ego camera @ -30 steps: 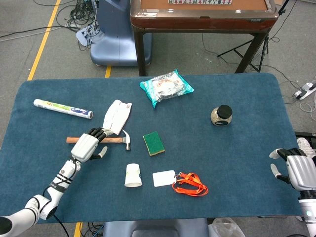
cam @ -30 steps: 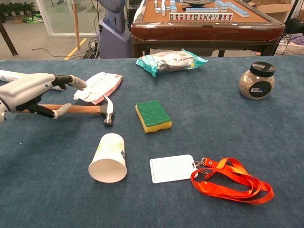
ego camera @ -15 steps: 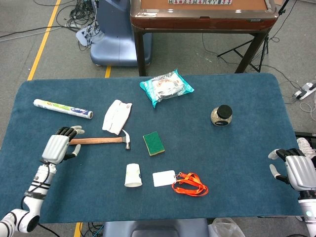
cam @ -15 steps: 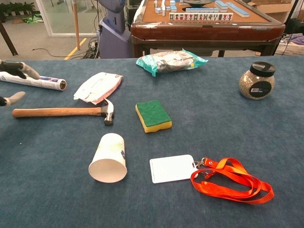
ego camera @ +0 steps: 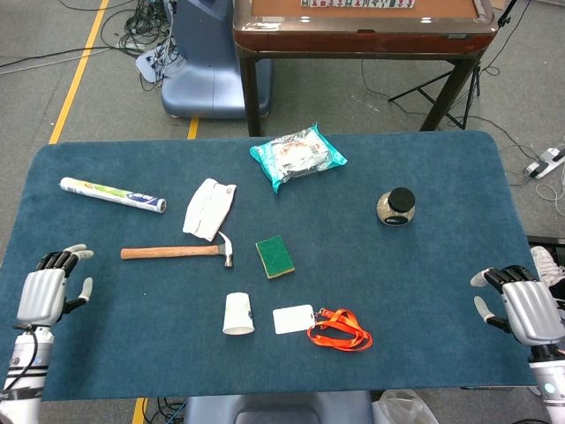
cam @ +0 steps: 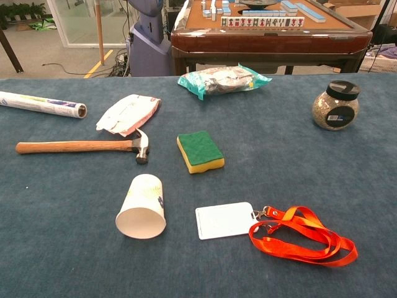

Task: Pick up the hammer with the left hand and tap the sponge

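Blue felt covers the table. At its middle the hammer lies flat, steel head just left of the sponge, wooden handle pointing left. It looks head-heavy and rigid, so mid-handle is probably the best hold; the sponge should give softly. Below the hammer's head a paper cup lies tipped and empty. Far right, a lidded jar holds grainy contents. Left hand and right hand hover at the edges, fingers spread, holding nothing.

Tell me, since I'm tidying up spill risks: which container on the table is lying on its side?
The white paper cup, tipped over with its open mouth facing the table's near edge. The black-lidded glass jar stands upright.
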Tool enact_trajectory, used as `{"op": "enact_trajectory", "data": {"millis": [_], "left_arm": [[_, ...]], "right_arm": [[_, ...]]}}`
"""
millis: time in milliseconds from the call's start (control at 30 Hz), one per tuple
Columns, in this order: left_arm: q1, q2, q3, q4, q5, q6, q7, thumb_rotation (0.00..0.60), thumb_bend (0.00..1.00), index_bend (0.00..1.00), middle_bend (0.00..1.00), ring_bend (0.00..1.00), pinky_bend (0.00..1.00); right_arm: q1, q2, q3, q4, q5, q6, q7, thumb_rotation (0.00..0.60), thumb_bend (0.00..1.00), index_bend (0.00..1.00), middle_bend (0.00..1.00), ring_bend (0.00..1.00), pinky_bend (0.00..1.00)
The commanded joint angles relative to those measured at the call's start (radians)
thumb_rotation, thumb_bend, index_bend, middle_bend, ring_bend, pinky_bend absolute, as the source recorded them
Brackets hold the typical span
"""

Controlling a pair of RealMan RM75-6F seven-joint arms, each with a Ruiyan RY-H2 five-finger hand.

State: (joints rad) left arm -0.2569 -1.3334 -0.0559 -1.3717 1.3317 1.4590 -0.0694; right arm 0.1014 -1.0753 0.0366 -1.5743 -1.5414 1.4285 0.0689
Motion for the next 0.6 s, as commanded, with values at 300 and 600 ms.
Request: {"op": "enact_trajectory", "data": {"millis": [300,600], "left_arm": [[0.09,0.025,0.056,-0.055,0.085,0.086,0.059,0.6,0.41,0.31,0.23,0.23,0.15],[0.103,0.06,0.047,-0.118,0.091,0.07,0.123,0.6,0.41,0.31,0.23,0.23,0.15]], "right_arm": [[-0.013,-0.006,-0.003,0.006,-0.023,0.041,-0.003,0.6,0.37,0.46,0.45,0.39,0.29],[-0.017,-0.013,0.0,0.012,-0.021,0.054,-0.022,0.6,0.36,0.46,0.45,0.39,0.29]]}}
